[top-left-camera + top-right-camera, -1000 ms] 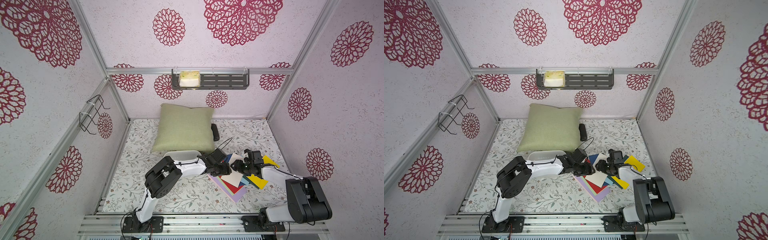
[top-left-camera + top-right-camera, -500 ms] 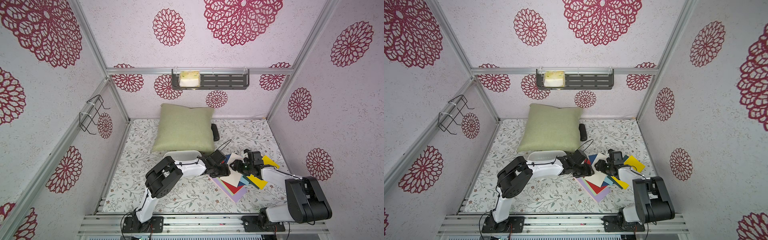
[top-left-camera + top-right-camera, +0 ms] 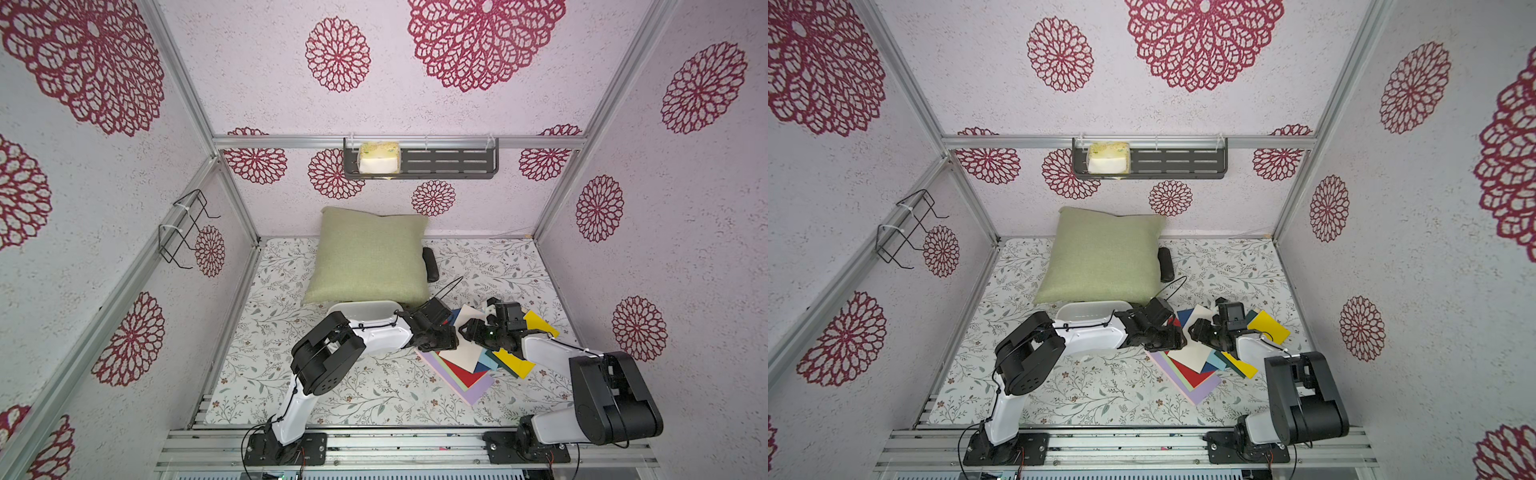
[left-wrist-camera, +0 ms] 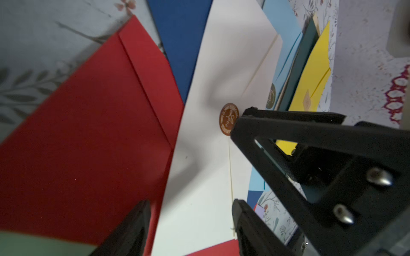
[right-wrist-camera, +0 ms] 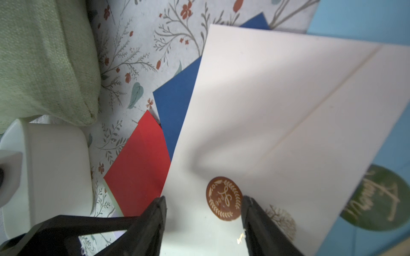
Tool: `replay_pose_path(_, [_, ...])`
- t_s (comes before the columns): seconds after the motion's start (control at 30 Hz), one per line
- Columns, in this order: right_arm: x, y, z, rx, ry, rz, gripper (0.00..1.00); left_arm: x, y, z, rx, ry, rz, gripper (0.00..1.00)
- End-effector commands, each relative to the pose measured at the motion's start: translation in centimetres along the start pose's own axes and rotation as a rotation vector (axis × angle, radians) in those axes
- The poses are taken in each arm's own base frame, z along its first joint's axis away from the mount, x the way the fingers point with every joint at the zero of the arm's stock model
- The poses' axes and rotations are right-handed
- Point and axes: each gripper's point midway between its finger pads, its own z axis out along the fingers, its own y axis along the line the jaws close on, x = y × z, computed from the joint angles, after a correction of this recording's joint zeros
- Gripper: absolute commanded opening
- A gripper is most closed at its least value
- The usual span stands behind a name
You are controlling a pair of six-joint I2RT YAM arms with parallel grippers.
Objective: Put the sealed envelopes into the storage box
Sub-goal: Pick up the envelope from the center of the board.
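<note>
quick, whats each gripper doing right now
left gripper: open, holding nothing, over the cream envelope
right gripper: open, holding nothing, jaws either side of that envelope's round seal

Storage box [image 3: 357, 309] half hidden under left arm [image 3: 376, 332].

coloured sealed envelopes [image 3: 466, 356] lie fanned, overlapping, beside the white storage box [image 3: 358, 305].
</note>
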Motion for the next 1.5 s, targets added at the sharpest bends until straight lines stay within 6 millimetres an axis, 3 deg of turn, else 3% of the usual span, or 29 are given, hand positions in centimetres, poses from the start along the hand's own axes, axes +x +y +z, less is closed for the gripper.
replay_pose_path(0.0, [4.1, -2.4, 0.9, 0.07, 0.129, 0.036, 0.61, 0.6, -0.4, 1.2, 0.065, 0.044, -0.022, 0.65])
replay_pose_path(0.27, [4.1, -2.3, 0.9, 0.064, 0.131, 0.034, 0.61, 0.3, -1.2, 0.9, 0.159, 0.051, -0.087, 0.62])
replay_pose_path(0.43, [4.1, -2.2, 0.9, 0.06, 0.13, 0.03, 0.61, -0.6, -2.8, 0.1, 0.29, 0.035, -0.14, 0.62])
replay_pose_path(0.7, [4.2, -2.2, 0.8, 0.058, 0.128, 0.028, 0.61, -1.0, -3.8, 0.9, 0.376, 0.04, -0.18, 0.57])
replay_pose_path(0.8, [4.2, -2.2, 0.8, 0.057, 0.126, 0.028, 0.61, -1.1, -3.0, 1.2, 0.315, 0.035, -0.165, 0.5])
replay_pose_path(1.1, [3.3, -1.0, 0.1, 0.013, 0.093, 0.013, 0.61, -1.1, -2.4, 1.3, 0.264, 0.035, -0.151, 0.0])
replay_pose_path(1.13, [2.8, -0.6, -0.2, 0.003, 0.077, 0.008, 0.61, -1.2, -2.4, 1.2, 0.263, 0.031, -0.148, 0.0])
replay_pose_path(1.3, [-0.8, 2.6, -3.1, -0.079, -0.05, -0.054, 0.7, -2.4, -2.6, -1.4, 0.249, -0.016, -0.084, 0.0])
replay_pose_path(1.4, [-3.1, 5.3, -6.0, -0.164, -0.169, -0.112, 0.78, -4.0, -2.6, -4.7, 0.275, -0.076, -0.035, 0.0])
replay_pose_path(1.43, [-3.7, 6.3, -7.1, -0.2, -0.21, -0.134, 0.78, -4.9, -3.3, -7.2, 0.306, -0.117, -0.012, 0.0])
replay_pose_path(1.47, [-4.1, 7.2, -8.0, -0.234, -0.243, -0.15, 0.78, -5.5, -3.1, -8.5, 0.318, -0.138, -0.003, 0.0])
